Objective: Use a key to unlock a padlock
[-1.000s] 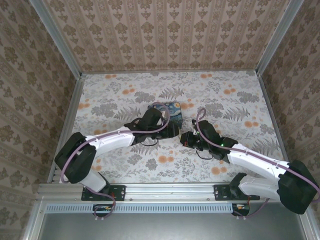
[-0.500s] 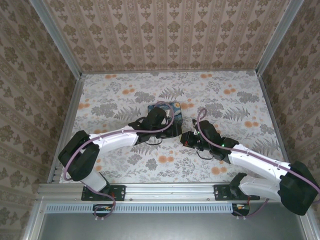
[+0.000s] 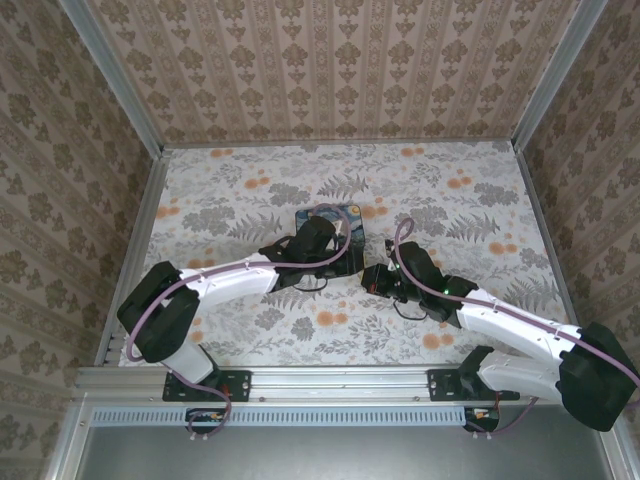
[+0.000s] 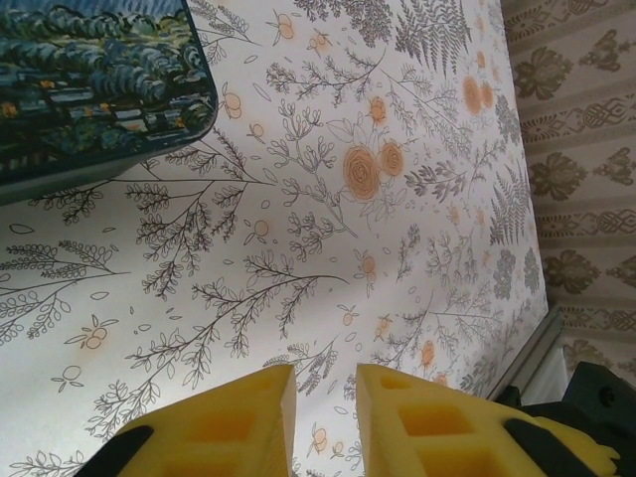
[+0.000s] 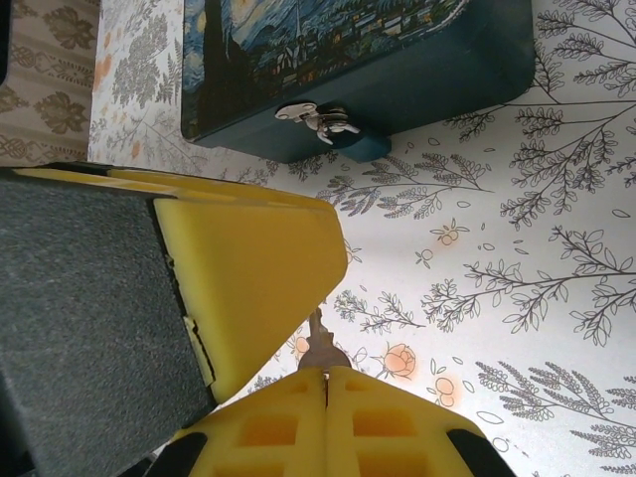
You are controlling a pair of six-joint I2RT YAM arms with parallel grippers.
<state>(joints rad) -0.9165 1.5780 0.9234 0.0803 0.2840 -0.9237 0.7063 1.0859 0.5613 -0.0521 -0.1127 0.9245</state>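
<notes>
Key (image 5: pixel 318 343) pinched in R jaws, w/ padlock (image 5: pixel 338 127) at box (image 5: pixel 427 75) front.

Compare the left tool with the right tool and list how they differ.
The left tool has its fingers slightly apart with nothing between them; the right tool is shut on the key. The left tool faces bare table beside the painted box; the right tool faces the padlock on that box's side. Both have yellow fingers.

Starry-night printed box (image 3: pixel 340 214) at frame centre, flat on floral tablecloth (image 3: pixel 460 210); damask wallpaper walls (image 3: pixel 340 70) around.
</notes>
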